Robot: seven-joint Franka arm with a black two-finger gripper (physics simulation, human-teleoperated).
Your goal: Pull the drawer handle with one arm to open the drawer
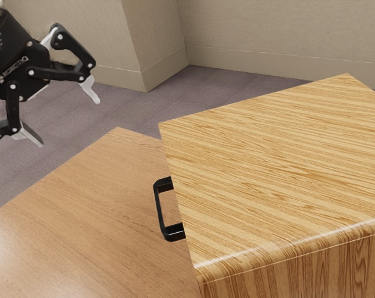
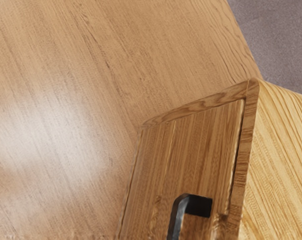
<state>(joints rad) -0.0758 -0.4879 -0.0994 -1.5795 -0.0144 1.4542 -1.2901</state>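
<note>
Exterior view has the gripper (image 1: 60, 110) spread wide, well apart from the handle (image 1: 166, 210) (the drawer (image 2: 191, 150) looks shut); a misaligned approach could knock it against the cabinet (image 1: 268, 161).

Drawer cabinet (image 1: 274, 167) sits on surface (image 1: 82, 223), at exterior view's right. Handle (image 1: 166, 211) on its front, facing exterior view's left. Claw (image 1: 64, 118) at upper left, well apart from handle.
</note>
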